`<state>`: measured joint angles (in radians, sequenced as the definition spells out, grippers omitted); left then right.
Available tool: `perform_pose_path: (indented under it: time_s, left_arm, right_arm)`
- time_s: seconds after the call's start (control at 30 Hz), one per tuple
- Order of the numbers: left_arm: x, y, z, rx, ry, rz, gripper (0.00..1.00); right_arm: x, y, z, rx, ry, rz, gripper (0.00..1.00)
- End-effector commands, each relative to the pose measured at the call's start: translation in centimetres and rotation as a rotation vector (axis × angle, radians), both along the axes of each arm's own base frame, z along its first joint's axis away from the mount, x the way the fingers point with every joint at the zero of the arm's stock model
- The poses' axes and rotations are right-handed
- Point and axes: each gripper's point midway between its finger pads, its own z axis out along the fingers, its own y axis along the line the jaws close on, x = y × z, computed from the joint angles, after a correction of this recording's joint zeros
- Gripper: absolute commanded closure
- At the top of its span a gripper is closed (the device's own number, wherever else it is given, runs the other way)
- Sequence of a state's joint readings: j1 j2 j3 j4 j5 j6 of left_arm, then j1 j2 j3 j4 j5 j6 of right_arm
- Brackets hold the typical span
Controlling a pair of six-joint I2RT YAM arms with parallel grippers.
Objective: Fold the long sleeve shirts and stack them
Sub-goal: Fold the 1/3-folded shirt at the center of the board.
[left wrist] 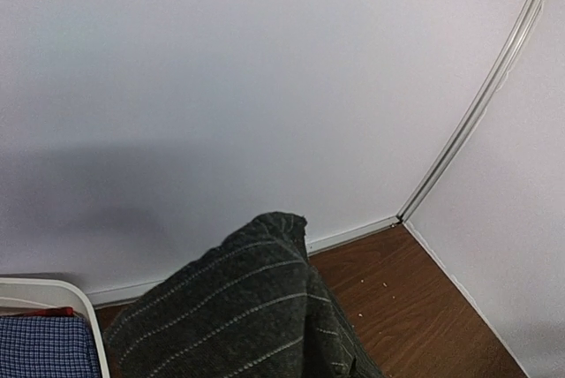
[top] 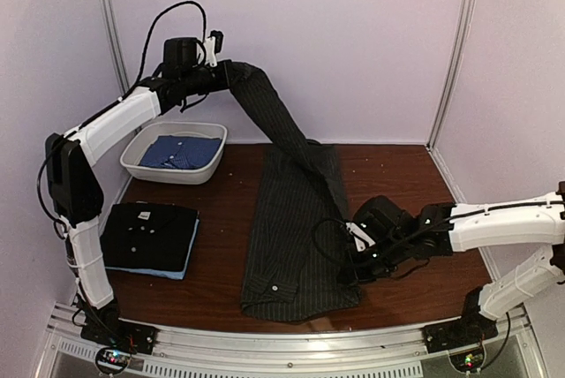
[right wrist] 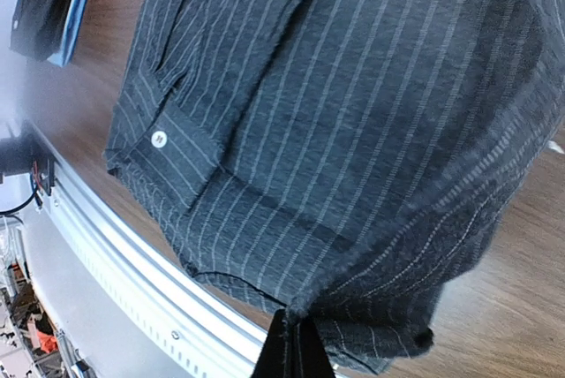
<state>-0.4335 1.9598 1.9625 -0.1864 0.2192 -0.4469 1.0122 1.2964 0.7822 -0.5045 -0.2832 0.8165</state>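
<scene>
Nearest us, at about five o'clock on the table (top: 406, 175), we see the right gripper (top: 351, 261) clenched on the right edge of the charcoal pinstriped shirt (top: 287, 245), which lies lengthwise down the middle. At eight o'clock a folded black shirt (top: 148, 232) rests on a light blue shirt (top: 181, 269). Farther off, at ten o'clock, a blue shirt (top: 181, 151) lies in the white tub (top: 141, 164). Above eleven o'clock the left gripper (top: 219, 73) holds the pinstriped shirt's sleeve aloft, apparently pinched tight, though cloth hides its fingers.
</scene>
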Motion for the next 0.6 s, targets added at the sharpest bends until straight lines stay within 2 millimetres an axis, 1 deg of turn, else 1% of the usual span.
perform_pose_path:
  time_s: [0.0, 0.1, 0.2, 0.27, 0.33, 0.47, 0.57]
  left_arm:
    - [0.8, 1.8, 3.0, 0.006, -0.084, 0.067, 0.98]
    - [1.3, 2.9, 2.9, 0.007, -0.074, 0.091, 0.98]
    - [1.6, 3.6, 2.8, 0.01, -0.071, 0.107, 0.98]
    - [1.7, 3.8, 2.8, 0.01, -0.072, 0.111, 0.98]
    - [1.9, 3.7, 2.5, 0.015, -0.068, 0.106, 0.98]
    - [2.2, 3.7, 1.7, 0.026, -0.053, 0.107, 0.98]
    - [2.2, 3.8, 1.9, 0.029, -0.054, 0.111, 0.98]
  right_arm:
    - [-0.6, 4.9, 0.9, 0.163, 0.01, 0.051, 1.0]
    - [-0.6, 6.4, 0.5, 0.197, 0.014, 0.061, 1.0]
    - [-0.3, 7.4, 0.2, 0.221, 0.011, 0.06, 1.0]
    - [-0.1, 8.1, 0.2, 0.241, 0.011, 0.063, 1.0]
    - [0.0, 8.7, -0.2, 0.247, 0.019, 0.067, 1.0]
    - [-0.1, 9.9, -0.3, 0.266, 0.026, 0.081, 1.0]
    - [-0.2, 10.4, -0.4, 0.267, 0.027, 0.09, 1.0]
